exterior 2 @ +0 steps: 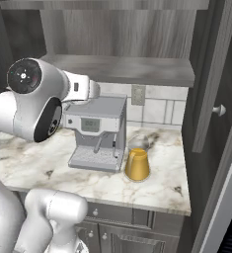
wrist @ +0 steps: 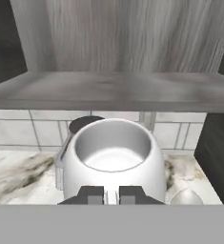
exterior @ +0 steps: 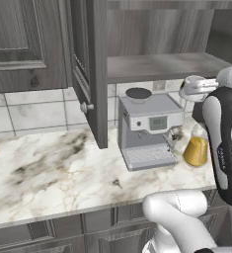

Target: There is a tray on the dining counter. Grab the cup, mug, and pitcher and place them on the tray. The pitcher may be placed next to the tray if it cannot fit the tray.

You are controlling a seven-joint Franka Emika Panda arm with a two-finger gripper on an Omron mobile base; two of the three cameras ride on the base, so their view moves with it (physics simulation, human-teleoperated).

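A white mug (wrist: 111, 157) sits right in front of my gripper (wrist: 112, 194) in the hand view, its open mouth facing the camera. The two fingers (wrist: 90, 194) are shut on its handle. In the left base view the mug (exterior: 196, 88) hangs in the air at the end of the arm, right of the coffee machine and just below the cabinet shelf. The amber pitcher (exterior: 196, 148) (exterior 2: 136, 163) stands on the marble worktop, right of the coffee machine. Its clear neck (wrist: 186, 197) shows below the mug. The cup, tray and dining counter are out of view.
A grey coffee machine (exterior: 149, 128) (exterior 2: 97, 131) stands against the tiled wall. A bare cabinet shelf (exterior: 157, 66) (exterior 2: 122, 69) (wrist: 111, 90) runs just above. An open cabinet door (exterior: 90, 74) juts out on the left and another door (exterior 2: 206, 74) on the right.
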